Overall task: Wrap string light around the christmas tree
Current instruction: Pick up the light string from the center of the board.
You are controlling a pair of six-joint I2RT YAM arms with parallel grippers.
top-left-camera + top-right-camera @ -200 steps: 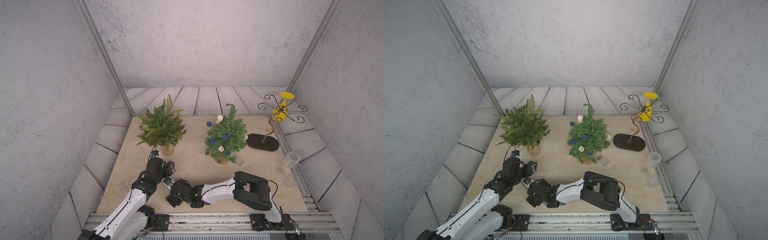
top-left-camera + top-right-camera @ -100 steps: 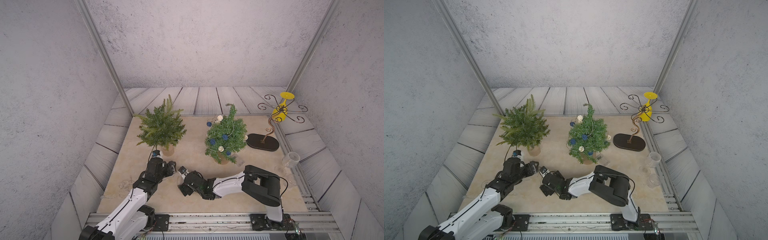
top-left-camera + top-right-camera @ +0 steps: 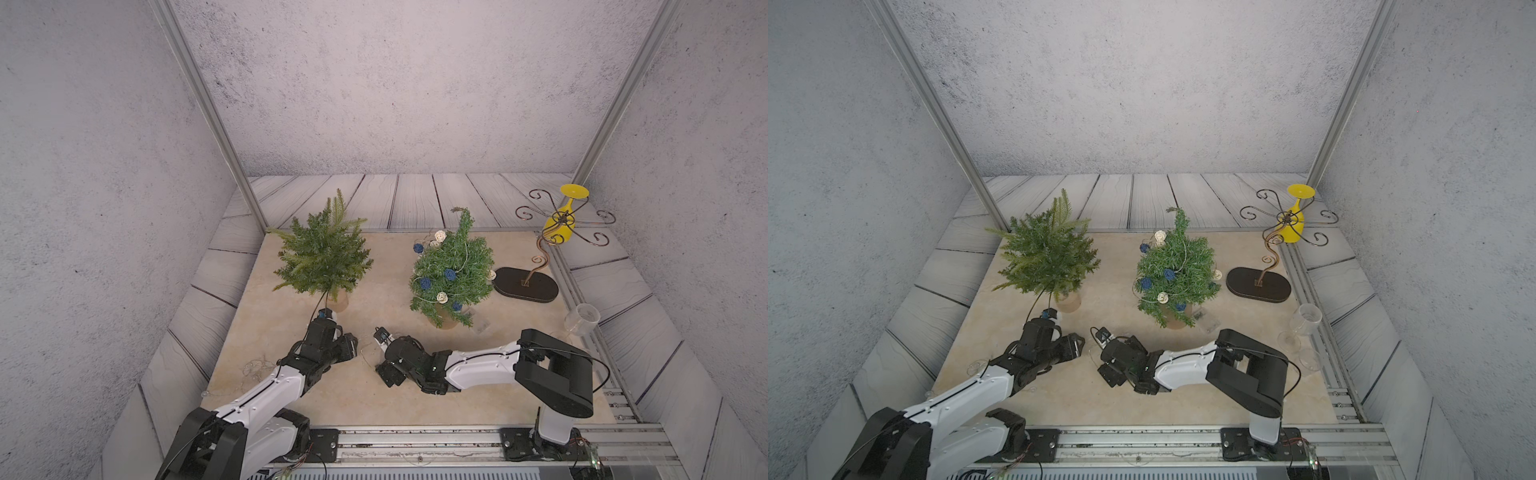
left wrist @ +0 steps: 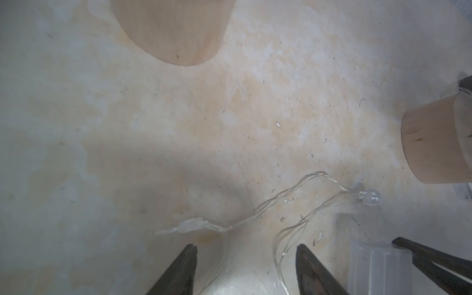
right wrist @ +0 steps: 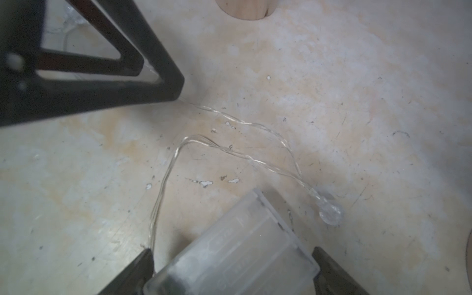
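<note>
string light (image 4: pixel 281 201): clear wire lying on the mat (image 3: pixel 353 407) at 6 o'clock of the bare christmas tree (image 3: pixel 322 257); long axis roughly 3-to-9 o'clock, slack coiled at the 8 o'clock end. left gripper (image 4: pixel 246 246): fingers spread, wire strands passing between them, unpinched. right gripper (image 5: pixel 232 250): fingers clamped on the clear battery box (image 5: pixel 242 229), box pointing toward 11 o'clock. decorated tree (image 3: pixel 451 270): 3 o'clock of the bare one.

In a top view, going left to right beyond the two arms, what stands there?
Bare green tree → ornamented tree → black oval stand base → clear wine glass.
</note>
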